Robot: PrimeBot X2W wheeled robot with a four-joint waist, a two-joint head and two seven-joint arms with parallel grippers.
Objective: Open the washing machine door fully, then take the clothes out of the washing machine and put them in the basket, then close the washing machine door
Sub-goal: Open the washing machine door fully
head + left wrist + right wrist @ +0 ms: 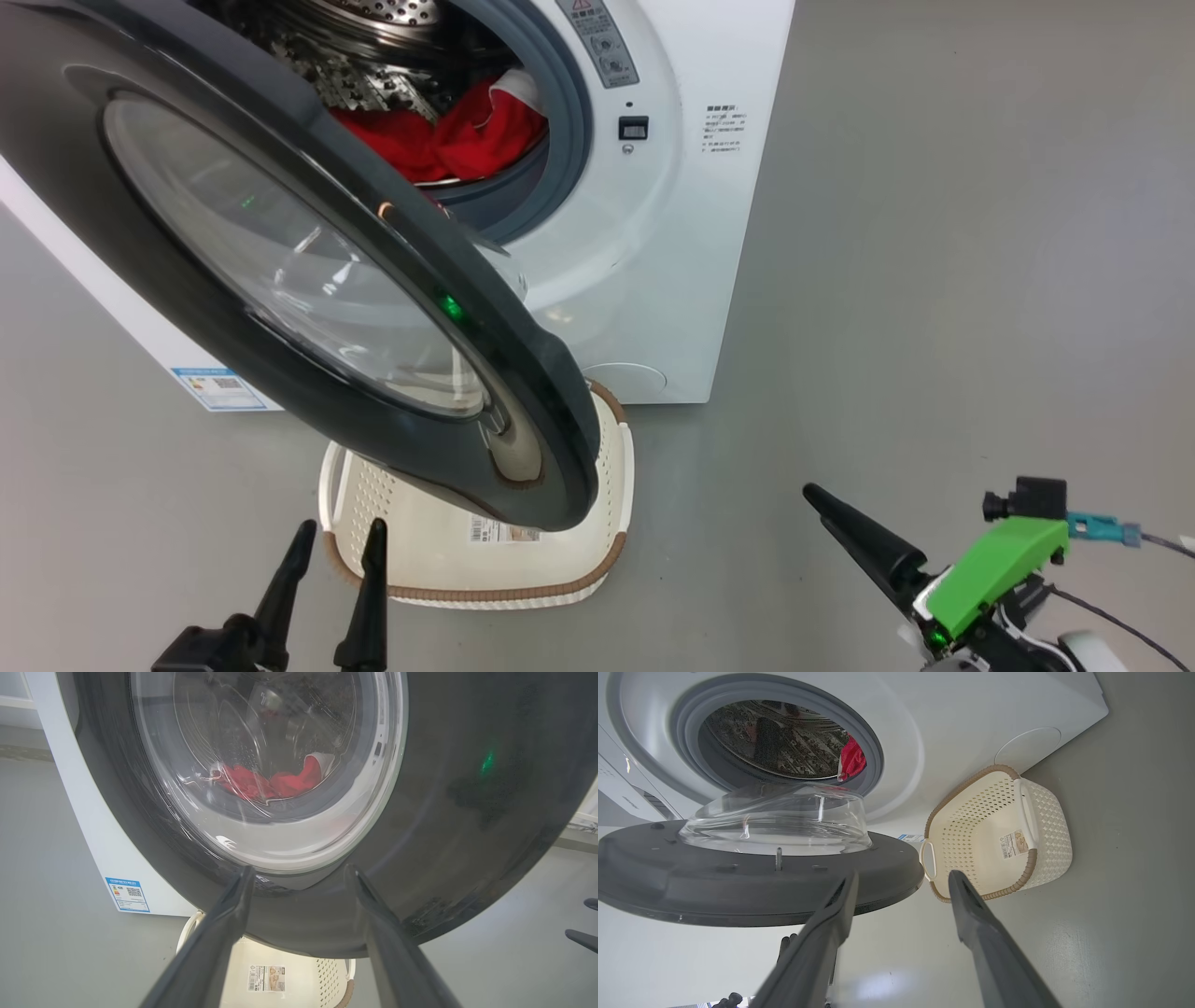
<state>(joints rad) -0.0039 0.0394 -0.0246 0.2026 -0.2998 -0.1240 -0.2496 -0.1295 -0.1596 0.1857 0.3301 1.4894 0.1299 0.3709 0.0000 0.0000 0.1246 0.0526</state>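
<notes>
The washing machine door (280,280), a black rim around a bulging glass window, stands swung out from the white washing machine (672,233) and hangs over the basket (560,560). Red clothes (448,140) lie in the steel drum and show through the glass (271,781) in the left wrist view. My left gripper (341,532) is open and empty, low in front of the door's lower rim (467,812), beside the basket's near-left corner. My right gripper (840,523) is open and empty over the floor to the right, pointing at the door's edge (738,886) and the basket (971,844).
Grey floor (934,280) stretches open to the right of the machine and basket. A blue label sticker (219,387) marks the machine's lower left side. A paper label (504,532) lies on the basket's floor. A cable (1158,541) trails from my right wrist.
</notes>
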